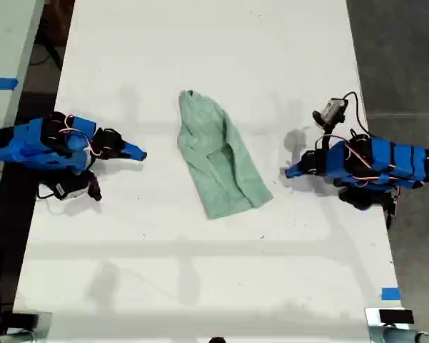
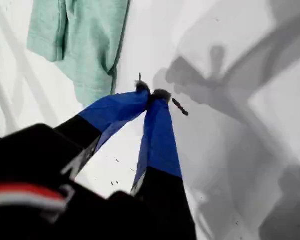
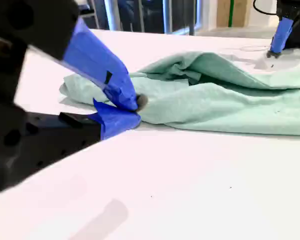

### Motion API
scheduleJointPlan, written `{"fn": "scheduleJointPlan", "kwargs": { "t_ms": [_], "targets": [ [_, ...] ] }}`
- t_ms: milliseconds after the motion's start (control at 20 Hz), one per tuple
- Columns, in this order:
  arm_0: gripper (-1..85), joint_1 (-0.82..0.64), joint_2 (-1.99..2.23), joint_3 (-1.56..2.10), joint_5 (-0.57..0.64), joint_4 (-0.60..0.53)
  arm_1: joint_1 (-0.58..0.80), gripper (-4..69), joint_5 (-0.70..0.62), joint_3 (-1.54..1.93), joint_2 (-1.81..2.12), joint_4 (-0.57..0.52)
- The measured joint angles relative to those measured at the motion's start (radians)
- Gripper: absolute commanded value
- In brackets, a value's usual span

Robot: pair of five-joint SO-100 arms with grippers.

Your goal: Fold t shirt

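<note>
Wrinkled pale mint-green fabric t shirt (image 1: 220,157) is lying mid white worktop (image 1: 200,57). My first gripper (image 2: 150,93) and my second gripper (image 3: 132,111) are resting with jaws closed, empty, flanking it at 3 and 9 o'clock in the exterior view.

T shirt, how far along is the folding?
Done: the shirt looks folded lengthwise into a narrow, wrinkled strip lying slantwise on the table. In hand: nothing; my first gripper and my second gripper are both shut and off the cloth. Left: probably a crosswise fold and some smoothing.
</note>
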Motion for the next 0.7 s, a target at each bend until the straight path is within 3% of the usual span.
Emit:
{"fn": "scheduleJointPlan", "kwargs": {
  "t_ms": [350, 400, 450, 500, 700],
  "targets": [
    [-0.2, 0.104, -0.040, -0.049, -0.144, -0.026, -0.044, 2.1, 0.156, -0.055, -0.072, -0.061],
    [5.7, 0.104, -0.152, -0.101, -0.160, -0.060, -0.037, 3.2, 0.158, -0.143, -0.198, -0.061],
    [15.1, 0.104, -0.310, -0.193, -0.167, -0.106, -0.043, 12.1, 0.158, -0.270, -0.365, -0.055],
    [18.9, 0.109, -0.494, -0.316, -0.172, -0.147, -0.055, 19.8, 0.149, -0.426, -0.558, -0.048],
    [22.9, 0.189, -1.335, -0.940, -0.222, -0.189, -0.129, 23.7, 0.121, -0.973, -1.212, -0.026]
  ]
}}
